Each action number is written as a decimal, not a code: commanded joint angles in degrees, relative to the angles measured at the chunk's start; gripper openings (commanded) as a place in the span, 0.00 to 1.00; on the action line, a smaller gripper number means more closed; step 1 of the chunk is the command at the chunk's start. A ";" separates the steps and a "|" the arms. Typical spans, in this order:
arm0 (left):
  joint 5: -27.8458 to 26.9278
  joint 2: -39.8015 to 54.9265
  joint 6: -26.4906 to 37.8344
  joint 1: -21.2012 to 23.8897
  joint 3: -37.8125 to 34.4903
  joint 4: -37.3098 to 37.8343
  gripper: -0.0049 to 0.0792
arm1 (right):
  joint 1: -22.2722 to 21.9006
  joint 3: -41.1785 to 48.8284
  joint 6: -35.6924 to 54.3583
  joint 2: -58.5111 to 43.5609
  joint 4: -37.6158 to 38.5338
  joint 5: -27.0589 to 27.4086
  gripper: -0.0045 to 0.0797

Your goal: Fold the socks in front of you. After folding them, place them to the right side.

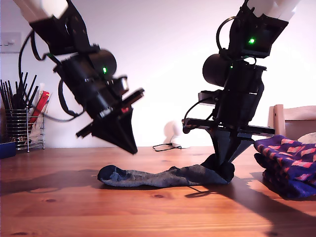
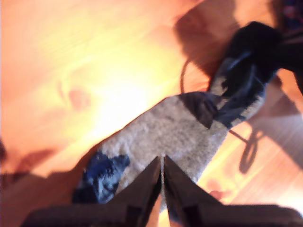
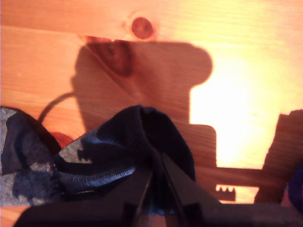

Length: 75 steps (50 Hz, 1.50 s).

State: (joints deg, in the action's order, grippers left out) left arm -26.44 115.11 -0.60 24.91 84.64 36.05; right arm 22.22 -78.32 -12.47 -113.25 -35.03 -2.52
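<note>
A plain grey-blue sock (image 1: 163, 177) lies stretched out flat on the wooden table (image 1: 74, 207). My first gripper (image 1: 132, 147) hangs tilted above the sock's end at the exterior view's left. It is shut with nothing in it, its tips (image 2: 162, 163) hovering over the sock (image 2: 170, 132). My second gripper (image 1: 226, 169) is down at the sock's other end and shut on the bunched dark fabric (image 3: 137, 137). A stack of navy-purple socks with red-pink checks (image 1: 289, 165) rests on the table at the exterior view's right.
A wire holder with dark utensils (image 1: 22, 123) and a blue object (image 1: 6, 149) stand at the exterior view's far left. A thin cable (image 1: 165, 146) lies near the back wall. A wooden chair back (image 1: 294, 118) rises behind the checked socks.
</note>
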 commanded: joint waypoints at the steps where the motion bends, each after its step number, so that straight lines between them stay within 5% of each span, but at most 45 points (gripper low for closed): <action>1: 0.31 0.33 2.27 -0.44 -0.94 -0.20 0.12 | 0.11 -0.68 0.50 1.95 0.04 -0.13 0.04; 9: 3.48 0.35 9.07 -1.99 -0.94 0.04 0.42 | 0.11 -0.68 0.59 1.95 0.00 -0.55 0.04; 49: 2.93 7.23 11.08 -4.61 -0.94 0.98 0.42 | 0.15 -0.68 1.99 1.95 0.00 -1.88 0.04; 55: 2.84 8.35 11.13 -4.61 -0.94 3.41 0.33 | 0.15 -0.68 1.99 1.95 -0.02 -1.88 0.04; 61: 1.75 8.81 12.57 -4.59 -0.94 4.76 0.02 | 0.15 -0.68 2.10 1.95 -0.02 -1.88 0.04; 75: -5.14 6.67 14.73 -4.31 -0.92 3.82 0.03 | 0.09 -0.68 3.91 1.95 -0.39 -1.84 0.04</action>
State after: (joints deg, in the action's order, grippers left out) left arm -31.03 121.58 13.39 20.25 84.64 40.25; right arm 22.22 -78.37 -8.93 -113.25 -35.40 -4.12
